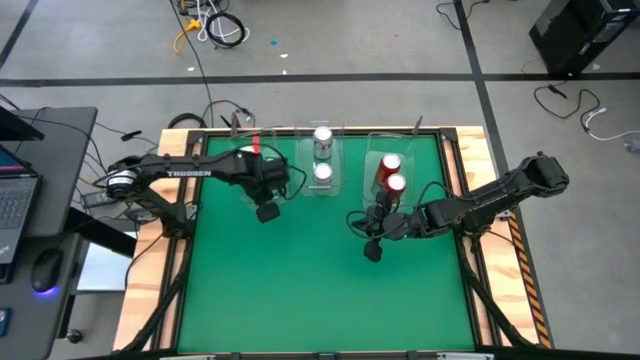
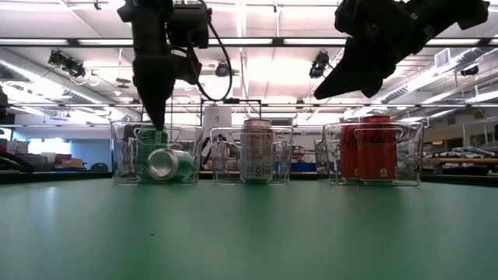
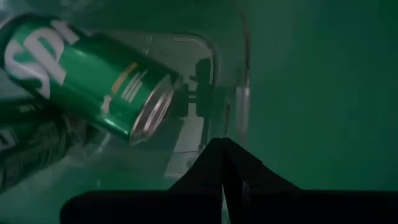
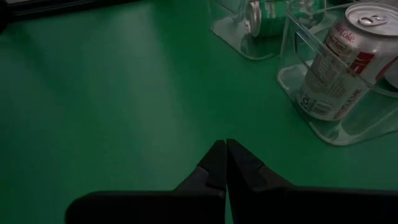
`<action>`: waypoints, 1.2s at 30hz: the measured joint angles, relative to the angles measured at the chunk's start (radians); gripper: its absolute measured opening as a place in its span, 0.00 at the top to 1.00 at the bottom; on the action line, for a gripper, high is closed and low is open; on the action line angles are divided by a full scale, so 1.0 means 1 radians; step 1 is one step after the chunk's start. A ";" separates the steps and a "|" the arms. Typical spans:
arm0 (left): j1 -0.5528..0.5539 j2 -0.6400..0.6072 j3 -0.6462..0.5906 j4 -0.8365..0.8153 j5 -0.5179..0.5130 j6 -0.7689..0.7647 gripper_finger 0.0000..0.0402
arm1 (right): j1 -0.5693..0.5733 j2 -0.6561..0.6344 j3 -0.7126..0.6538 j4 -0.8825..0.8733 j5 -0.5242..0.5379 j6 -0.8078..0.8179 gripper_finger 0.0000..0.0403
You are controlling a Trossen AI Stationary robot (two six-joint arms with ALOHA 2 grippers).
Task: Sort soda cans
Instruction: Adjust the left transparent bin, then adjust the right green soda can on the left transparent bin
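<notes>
Three clear trays stand along the table's far side. In the left tray (image 2: pixel 124 167) one green soda can (image 3: pixel 93 71) lies on its side, its silver top toward the near edge, and a second green can (image 2: pixel 145 146) stands behind it. Two silver cans (image 1: pixel 322 140) stand in the middle tray (image 2: pixel 226 175). Two red cans (image 1: pixel 392 172) stand in the right tray (image 2: pixel 412 175). My left gripper (image 1: pixel 268 212) is shut, points down and hangs just near of the left tray, touching nothing. My right gripper (image 1: pixel 372 250) is shut and hovers near of the right tray, with nothing in it.
Open green table (image 1: pixel 320 300) lies toward the near edge, in front of both grippers. The table has a black frame with flat wood outside it. A laptop and mouse (image 1: pixel 45 268) sit on a desk off the table's left.
</notes>
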 joint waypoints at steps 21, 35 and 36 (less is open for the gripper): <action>-0.183 -0.058 0.015 -0.035 -0.210 0.045 1.00 | -0.276 0.058 0.337 0.068 -0.201 -0.225 1.00; -0.103 -0.312 -0.241 0.228 0.012 0.139 1.00 | -0.514 0.464 0.859 -0.310 -0.556 -0.396 1.00; -0.102 -0.319 -0.262 0.241 0.007 0.139 1.00 | -0.521 0.496 0.891 -0.357 -0.564 -0.402 1.00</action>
